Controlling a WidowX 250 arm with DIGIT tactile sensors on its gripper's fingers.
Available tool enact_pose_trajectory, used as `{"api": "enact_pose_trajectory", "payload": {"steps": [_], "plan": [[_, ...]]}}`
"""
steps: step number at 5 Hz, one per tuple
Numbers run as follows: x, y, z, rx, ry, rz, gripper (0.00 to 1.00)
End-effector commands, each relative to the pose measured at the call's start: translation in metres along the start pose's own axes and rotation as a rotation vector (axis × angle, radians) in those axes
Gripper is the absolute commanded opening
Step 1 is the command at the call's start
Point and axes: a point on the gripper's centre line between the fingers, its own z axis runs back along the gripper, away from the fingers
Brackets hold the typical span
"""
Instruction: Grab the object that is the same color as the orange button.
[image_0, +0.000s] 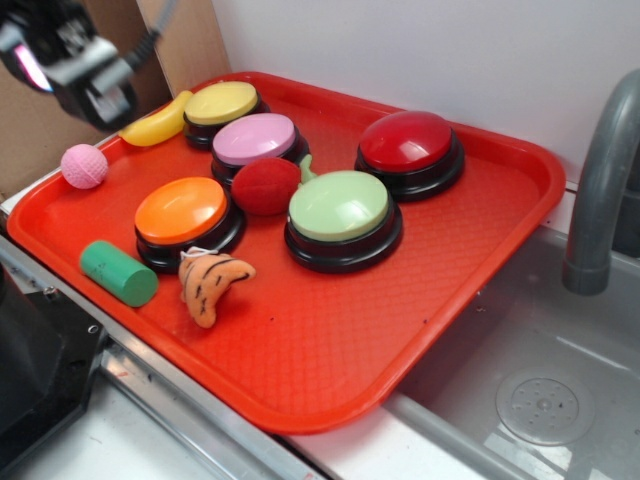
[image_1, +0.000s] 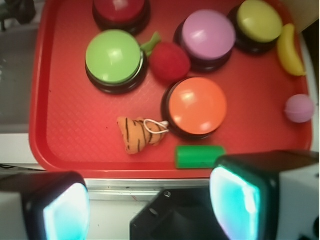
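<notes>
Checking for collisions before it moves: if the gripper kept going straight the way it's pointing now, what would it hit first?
Judging from the wrist view, the open gripper points down at the near rim of the red tray, close to the green cylinder. Depth is unclear, so the rim is only the likeliest first contact.

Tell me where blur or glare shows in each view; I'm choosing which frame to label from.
Exterior view: the gripper at top left is smeared, while the orange button and striped plush are sharp. Wrist view: soft overall, the near jaws blurred with a cyan glow, and pale glare spots on the button domes.
</notes>
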Motion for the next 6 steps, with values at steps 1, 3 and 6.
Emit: {"api": "enact_pose_trajectory", "payload": {"steps": [1,3,6], "plan": [[0.012,-0.014,-0.056,0.087,0.035,0.078,1.0],[0.01,-0.01,-0.096,0.21,0.039,0.227,1.0],[0.004,-0.005,-0.143,0.208,0.078,0.32,1.0]]}}
